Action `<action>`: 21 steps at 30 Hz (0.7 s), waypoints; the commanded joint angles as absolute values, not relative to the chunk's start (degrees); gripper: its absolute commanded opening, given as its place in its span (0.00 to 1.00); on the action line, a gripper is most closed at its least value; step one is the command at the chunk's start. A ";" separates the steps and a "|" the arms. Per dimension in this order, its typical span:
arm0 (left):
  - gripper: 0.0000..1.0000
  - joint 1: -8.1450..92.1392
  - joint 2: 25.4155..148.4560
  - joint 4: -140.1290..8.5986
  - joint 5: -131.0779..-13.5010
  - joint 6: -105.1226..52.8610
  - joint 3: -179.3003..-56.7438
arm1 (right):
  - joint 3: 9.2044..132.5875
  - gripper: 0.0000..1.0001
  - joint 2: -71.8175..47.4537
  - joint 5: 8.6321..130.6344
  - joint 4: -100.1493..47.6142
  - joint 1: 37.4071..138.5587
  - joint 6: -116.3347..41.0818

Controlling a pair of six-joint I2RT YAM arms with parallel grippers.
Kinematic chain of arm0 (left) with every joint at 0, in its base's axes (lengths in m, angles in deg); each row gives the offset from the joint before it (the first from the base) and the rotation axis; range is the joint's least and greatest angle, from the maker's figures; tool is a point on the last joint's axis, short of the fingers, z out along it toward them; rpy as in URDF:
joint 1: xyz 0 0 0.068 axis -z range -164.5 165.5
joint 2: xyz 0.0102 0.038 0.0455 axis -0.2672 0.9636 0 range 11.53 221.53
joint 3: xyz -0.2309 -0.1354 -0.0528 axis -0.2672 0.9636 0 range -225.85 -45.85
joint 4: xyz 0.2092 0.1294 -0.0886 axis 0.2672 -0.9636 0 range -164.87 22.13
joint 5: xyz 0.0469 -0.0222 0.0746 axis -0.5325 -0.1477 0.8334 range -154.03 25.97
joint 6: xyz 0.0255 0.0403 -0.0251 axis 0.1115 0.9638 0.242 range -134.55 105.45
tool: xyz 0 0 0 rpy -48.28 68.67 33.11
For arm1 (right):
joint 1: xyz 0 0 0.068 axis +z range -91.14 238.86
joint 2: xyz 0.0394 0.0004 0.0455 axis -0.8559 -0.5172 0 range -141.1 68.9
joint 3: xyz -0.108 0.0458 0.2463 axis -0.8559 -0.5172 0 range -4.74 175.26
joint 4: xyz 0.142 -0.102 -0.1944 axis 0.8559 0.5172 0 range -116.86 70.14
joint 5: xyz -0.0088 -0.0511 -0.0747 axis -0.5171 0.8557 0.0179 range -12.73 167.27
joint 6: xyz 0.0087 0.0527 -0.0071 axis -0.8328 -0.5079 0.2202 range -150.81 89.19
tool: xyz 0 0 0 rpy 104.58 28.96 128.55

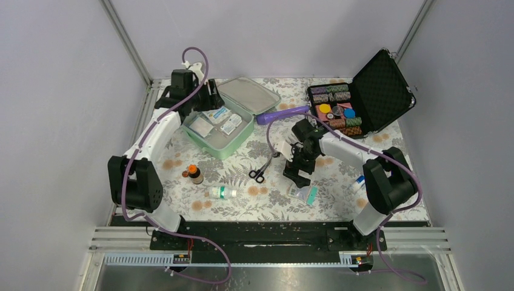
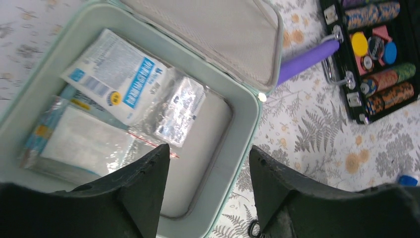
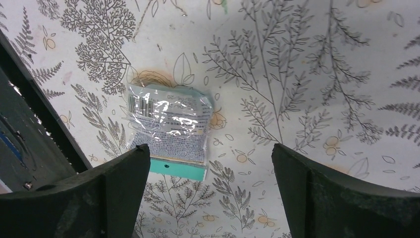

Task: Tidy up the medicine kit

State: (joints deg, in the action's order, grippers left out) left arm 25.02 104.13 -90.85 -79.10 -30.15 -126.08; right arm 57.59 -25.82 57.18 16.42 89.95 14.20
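The mint-green medicine kit [image 1: 225, 140] lies open at the back left, with its lid [image 1: 250, 95] folded back. In the left wrist view its rim [image 2: 247, 116] encloses a white-and-blue packet [image 2: 116, 82], a foil packet [image 2: 181, 106] and a clear bag [image 2: 84, 144]. My left gripper [image 1: 212, 95] [image 2: 208, 148] hangs open and empty over the kit. My right gripper [image 1: 297, 174] [image 3: 210, 148] is open and empty above the table. A clear packet with a teal strip [image 3: 168, 124] [image 1: 303, 194] lies just ahead of it, untouched.
Scissors [image 1: 262, 170], a brown bottle with an orange cap [image 1: 194, 174] and a white bottle [image 1: 222, 193] lie on the floral cloth. A purple tube [image 1: 282, 113] lies beside the kit. A black case of colourful pieces [image 1: 357, 103] stands open at the back right.
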 commanded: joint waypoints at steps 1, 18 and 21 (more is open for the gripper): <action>0.60 22.51 101.13 -88.94 -75.63 -32.10 -126.72 | 55.75 1.00 -26.49 60.06 15.22 93.20 15.56; 0.61 25.27 99.63 -89.30 -73.37 -29.67 -126.37 | 48.19 0.71 -27.34 72.35 3.55 99.99 11.75; 0.61 25.19 100.26 -89.24 -75.31 -31.30 -126.33 | 51.01 0.65 -27.47 73.81 4.19 99.79 11.28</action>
